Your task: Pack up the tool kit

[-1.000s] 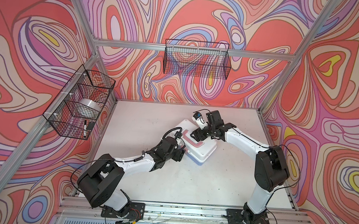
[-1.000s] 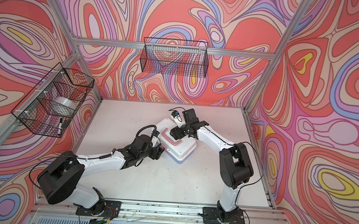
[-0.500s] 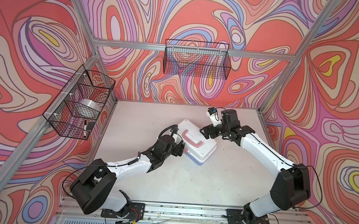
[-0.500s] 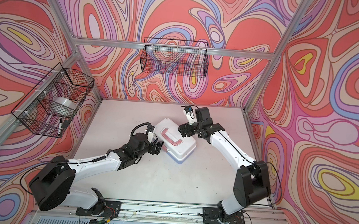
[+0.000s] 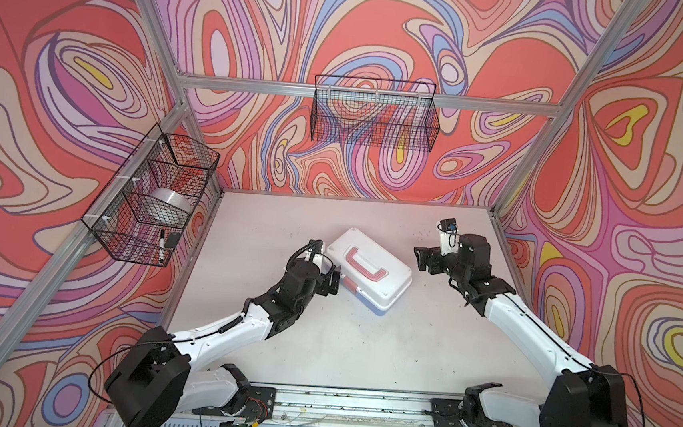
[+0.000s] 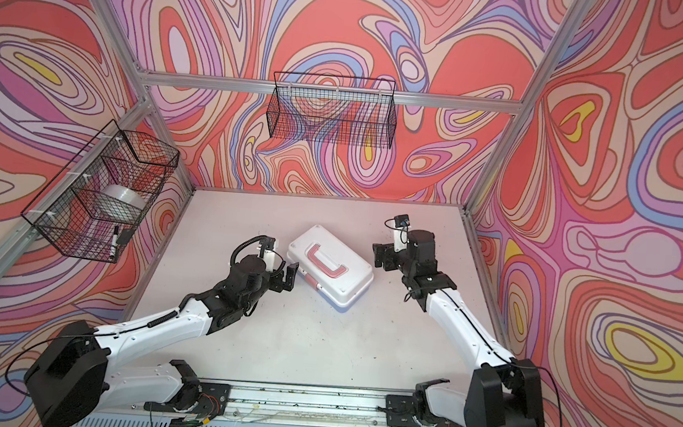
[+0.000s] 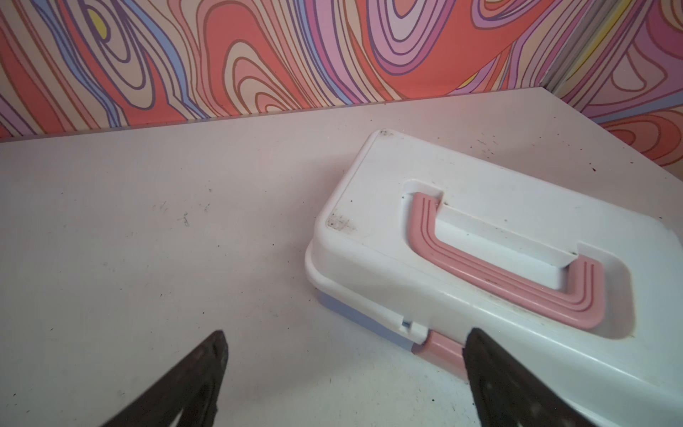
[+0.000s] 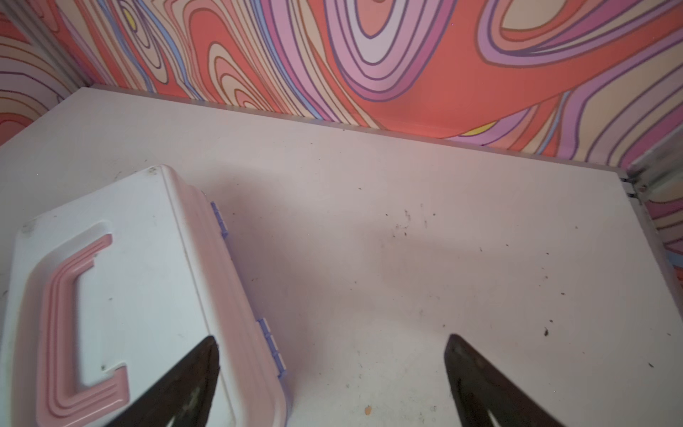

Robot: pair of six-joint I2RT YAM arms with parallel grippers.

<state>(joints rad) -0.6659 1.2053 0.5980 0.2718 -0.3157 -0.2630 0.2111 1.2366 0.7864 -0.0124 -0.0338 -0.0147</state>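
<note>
The tool kit (image 5: pixel 384 280) (image 6: pixel 347 281) lies closed and askew in the middle of the table, white lid up, with its pink handle (image 5: pixel 367 262) flat in its recess. The pink latch (image 7: pixel 441 345) on its front edge and the light blue base (image 7: pixel 354 314) show in the left wrist view. My left gripper (image 5: pixel 332 282) (image 6: pixel 289 277) (image 7: pixel 345 334) is open just left of the latch side, apart from the box. My right gripper (image 5: pixel 425 261) (image 6: pixel 382 256) (image 8: pixel 331 339) is open to the right of the hinge side (image 8: pixel 271 347), holding nothing.
A black wire basket (image 5: pixel 153 195) on the left wall holds a tape roll (image 5: pixel 170 201) and a marker (image 5: pixel 161 240). Another wire basket (image 5: pixel 374 115) hangs on the back wall. The white table (image 5: pixel 341 348) ends at patterned walls on three sides.
Both grippers have drawn back from the tool kit and opened wider. The right arm swung out to the right, the left pulled slightly back. The box stays closed in place.
</note>
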